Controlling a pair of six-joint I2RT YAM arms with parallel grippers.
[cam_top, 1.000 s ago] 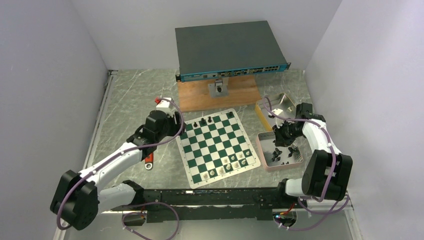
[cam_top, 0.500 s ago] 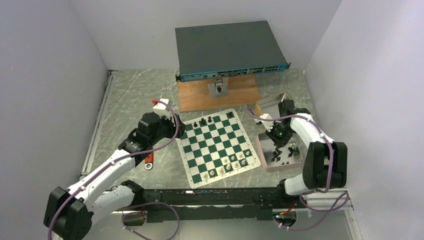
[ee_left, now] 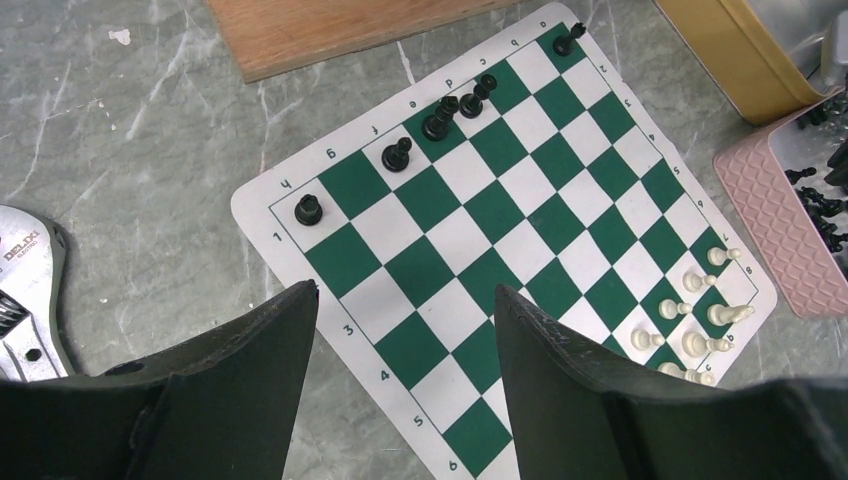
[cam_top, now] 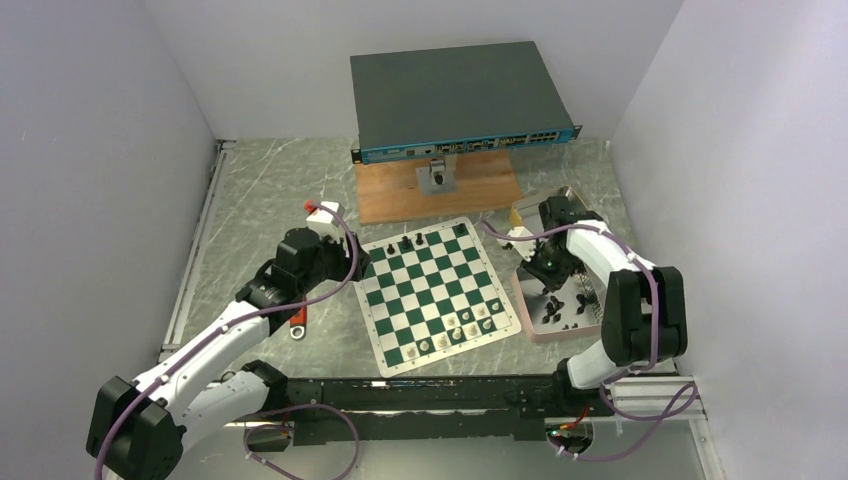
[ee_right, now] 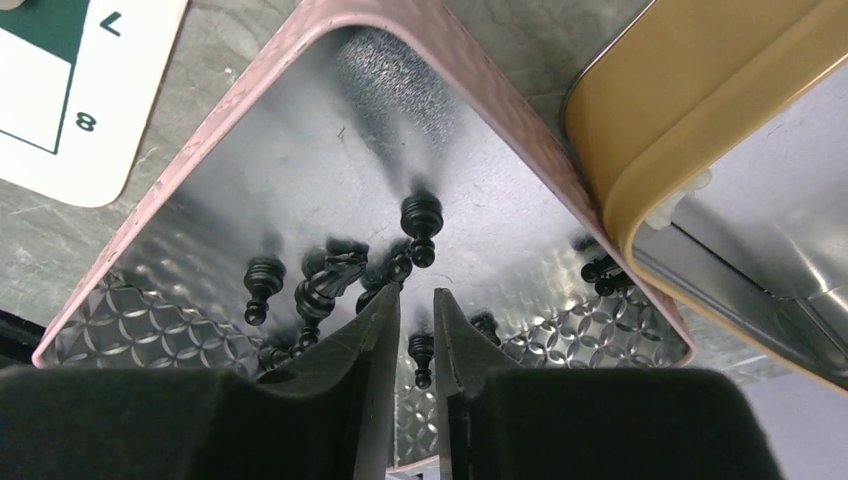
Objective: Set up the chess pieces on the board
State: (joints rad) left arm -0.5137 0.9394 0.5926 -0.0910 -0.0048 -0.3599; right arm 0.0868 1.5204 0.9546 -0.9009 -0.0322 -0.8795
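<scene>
Chess pieces (ee_right: 420, 228): a heap of black ones lies on the tray floor right under the right fingertips (ee_right: 385, 310), one of them shaped like a knight.
Right jaws: nearly together, with only a thin slit left. A small black piece shows in that slit, and I cannot tell whether it is pinched or simply lies beyond.
Right gripper (ee_right: 417, 293): points down into the tray, at the end nearer the tin.
Tray (ee_right: 200, 150): pink rim, patterned metal floor; it sits just beside the board's right edge.
Tin (ee_right: 620, 150): yellow and open, just behind the tray.
Left jaws: wide apart, nothing between them.
Left gripper (ee_left: 405, 295): hangs above the board's left edge, near its far corner, clear of every piece.
Board (ee_left: 480, 210): green and white squares with a white border, flat on the table (cam_top: 260, 190) between the two arms and turned a little askew.
Black on board: five pieces stand upright in the far row, the one nearest the plank. One is at the left corner, three are close together toward the middle, and one is at the right corner.
White pieces (ee_left: 700, 310): about ten stand spread along the near edge of the board.
Wrench (ee_left: 25, 300): lies on the table left of the board, beside the left arm.
Plank (cam_top: 400, 195): bare wood, just behind the board.
Switch (cam_top: 455, 95): a grey box on the plank, with its ports facing the board.
</scene>
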